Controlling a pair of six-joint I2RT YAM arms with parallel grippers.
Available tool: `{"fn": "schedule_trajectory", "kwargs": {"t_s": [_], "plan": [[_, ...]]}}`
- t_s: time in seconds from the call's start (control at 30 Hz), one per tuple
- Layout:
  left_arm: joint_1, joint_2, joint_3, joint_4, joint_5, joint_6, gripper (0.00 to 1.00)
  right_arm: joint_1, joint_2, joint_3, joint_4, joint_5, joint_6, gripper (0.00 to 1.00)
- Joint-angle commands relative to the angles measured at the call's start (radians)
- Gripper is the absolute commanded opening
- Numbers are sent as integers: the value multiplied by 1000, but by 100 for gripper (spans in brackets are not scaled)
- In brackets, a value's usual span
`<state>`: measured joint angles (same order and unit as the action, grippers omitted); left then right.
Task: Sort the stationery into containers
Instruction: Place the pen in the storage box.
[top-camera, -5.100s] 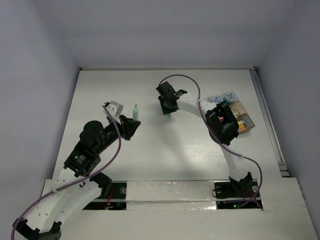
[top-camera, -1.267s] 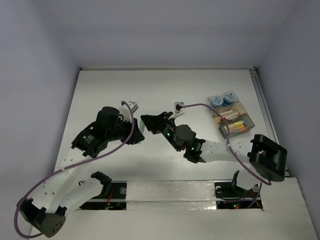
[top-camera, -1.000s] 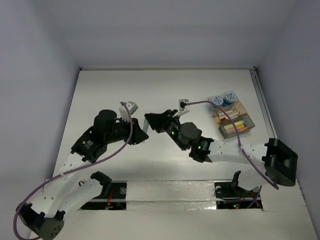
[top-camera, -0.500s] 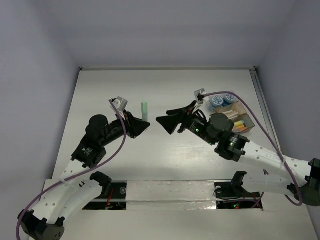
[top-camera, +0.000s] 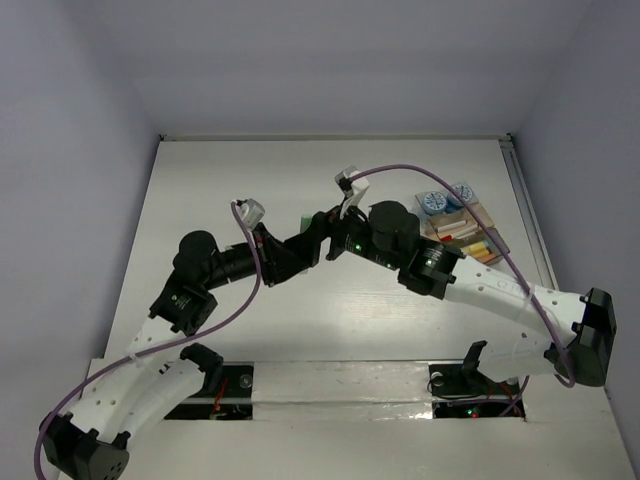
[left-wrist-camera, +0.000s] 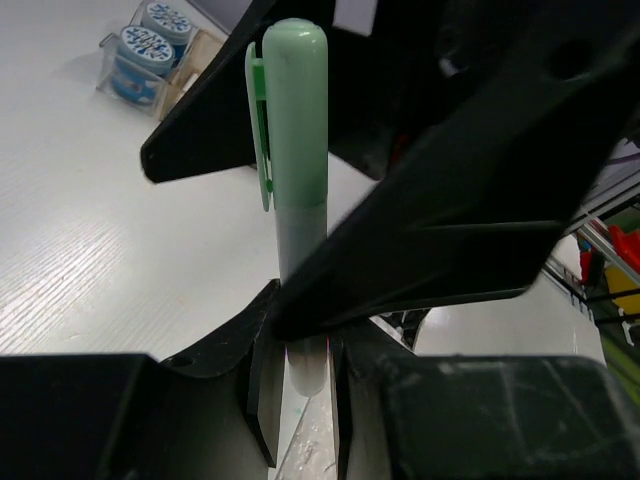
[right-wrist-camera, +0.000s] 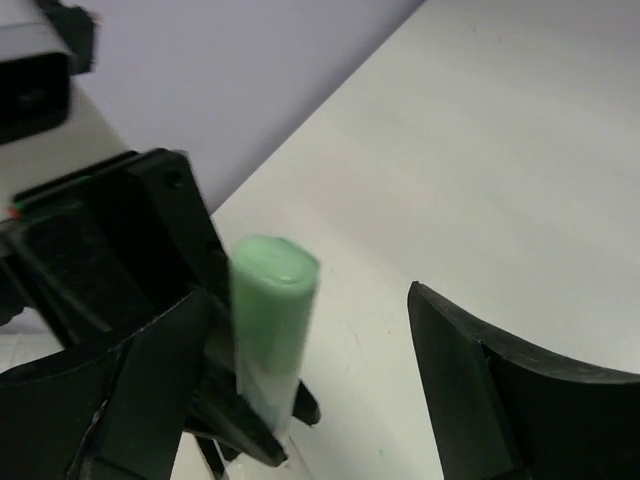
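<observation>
Left end effector (left-wrist-camera: 300, 392): clamped on lower end of green pen (left-wrist-camera: 297, 150), held upright above mid-bench (top-camera: 220, 180). Right end effector (right-wrist-camera: 310, 385): spread wide, fingers either side of pen. Containers (top-camera: 470, 236): near right edge.

Robotics laboratory cell. A white desk (top-camera: 230, 170) is enclosed on the left, far and right by plain pale partition walls (top-camera: 340, 60). A left arm (top-camera: 150, 345) and right arm (top-camera: 490, 290), trailing a purple cable (top-camera: 410, 166), are bolted at its near edge beside a green indicator light (top-camera: 468, 410).
</observation>
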<state>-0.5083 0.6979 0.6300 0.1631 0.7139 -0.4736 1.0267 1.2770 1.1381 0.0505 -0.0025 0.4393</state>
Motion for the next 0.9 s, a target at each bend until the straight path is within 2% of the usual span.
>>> {"fn": "schedule_trajectory", "kwargs": {"t_s": [0.0, 0.13, 0.17, 0.23, 0.27, 0.3, 0.33, 0.37, 0.43, 0.47, 0.53, 0.57, 0.63, 0.67, 0.77, 0.8, 0.87], "plan": [[2, -29, 7, 92, 59, -7, 0, -7, -8, 34, 11, 27, 6, 84], [2, -35, -3, 90, 59, -5, 0, -7, -1, 20, 35, 12, 38, 57], [2, -37, -3, 87, 41, -2, 0, -7, 2, 19, 35, 13, 44, 43], [2, -40, -1, 72, 22, 6, 0, -7, -1, -3, 58, 38, 67, 30], [2, -41, 3, 69, 13, 12, 0, -7, -14, -15, 69, 51, 71, 15], [2, -43, 5, 55, 9, 13, 0, -7, -21, -23, 75, 80, 79, 7], [2, -43, 7, 46, 4, 16, 5, -7, -27, -29, 72, 99, 79, 0], [2, -47, 11, 36, -11, 21, 26, -7, -33, -26, 65, 126, 78, 0], [2, -54, 16, -2, -24, 41, 50, -29, -51, -18, 25, 217, 64, 0], [2, -66, 23, -19, -39, 50, 66, -43, -60, -14, 9, 245, 59, 0], [2, -81, 36, -97, -62, 95, 77, -123, -102, -21, -36, 318, 61, 0], [2, -104, 43, -121, -91, 110, 87, -161, -122, -31, -47, 338, 68, 0], [2, -135, 45, -189, -117, 153, 96, -247, -192, -83, -101, 383, 97, 0], [2, -167, 39, -204, -132, 162, 98, -339, -217, -106, -119, 413, 107, 0], [2, -234, 7, -249, -171, 179, 99, -489, -313, -202, -204, 450, 153, 0], [-7, -256, -10, -234, -180, 168, 99, -582, -332, -228, -225, 469, 160, 0], [-7, -309, -15, -226, -172, 165, 99, -678, -372, -280, -288, 461, 179, 0]]}}
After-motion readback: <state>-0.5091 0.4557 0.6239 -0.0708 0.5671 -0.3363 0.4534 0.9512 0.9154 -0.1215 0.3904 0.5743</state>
